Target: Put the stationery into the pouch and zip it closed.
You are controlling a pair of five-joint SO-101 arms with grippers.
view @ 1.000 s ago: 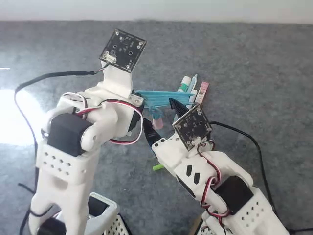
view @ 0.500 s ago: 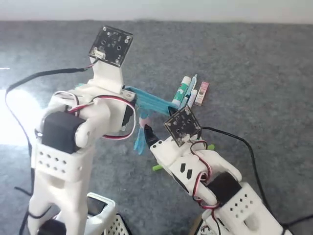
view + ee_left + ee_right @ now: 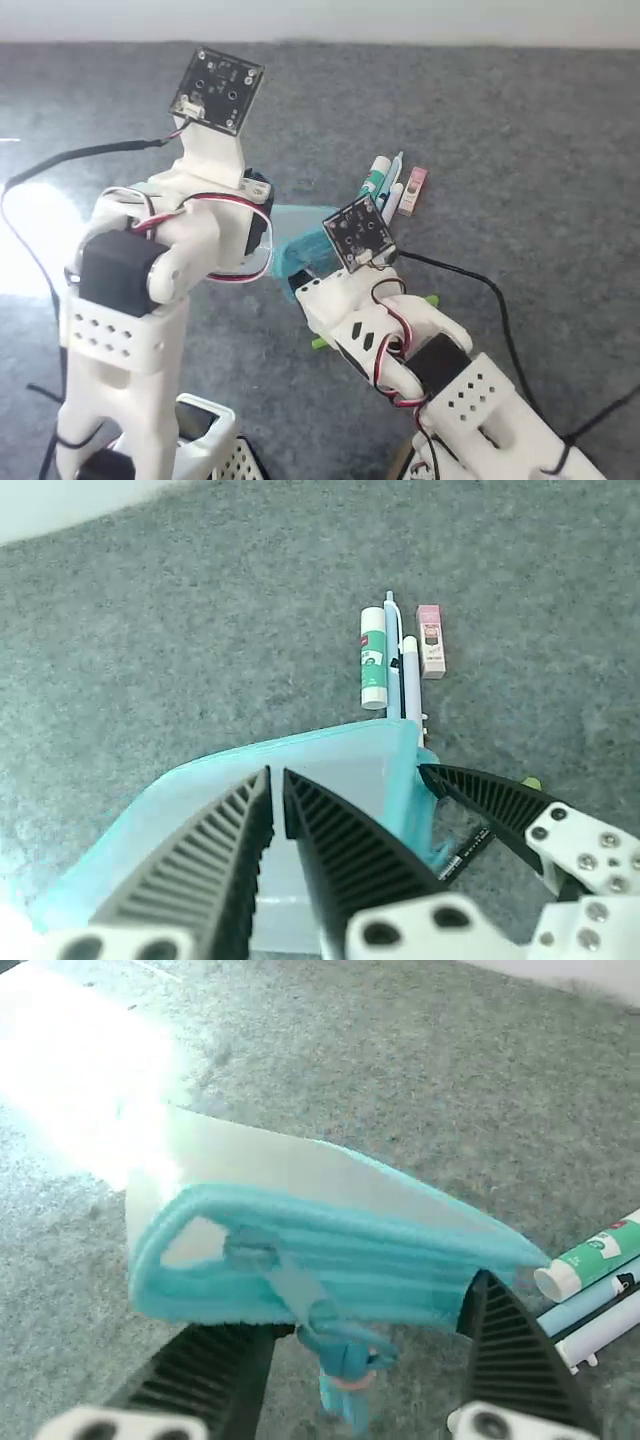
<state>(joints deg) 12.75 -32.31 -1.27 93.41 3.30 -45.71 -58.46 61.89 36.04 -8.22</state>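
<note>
Where the right arm crosses the near part of the bench (image 3: 520, 120), a green pen (image 3: 322, 342) lies flat on the grey surface beneath it, one end showing on each side of the arm.

Just beyond, between the two arms, hangs the teal pouch (image 3: 330, 1250), lifted off the bench. The left end effector (image 3: 277, 773) comes at it from the left with its ridged fingers (image 3: 215, 850) pressed almost together, only a thin slit between them, pinching the pouch's upper edge. The right end effector (image 3: 360, 1310) meets the pouch's right end from the near side. It is spread wide, one dark finger under the pouch's left part and the other at its right corner. Whether these fingers press on the fabric cannot be told. A zipper pull (image 3: 340, 1360) with a teal tab dangles from the pouch between them. Whether the zip is open or closed cannot be told.

Farther back and slightly to the right, the other stationery lies on the bench in a tight row, apart from the pouch. A glue stick (image 3: 373, 655) with a green and white label is on the left. A light blue pen (image 3: 391, 645) and a white pen (image 3: 410, 675) lie close beside it. A small pink eraser (image 3: 431, 653) sits on the right, just beside the pens. All four point away from the arms.
</note>
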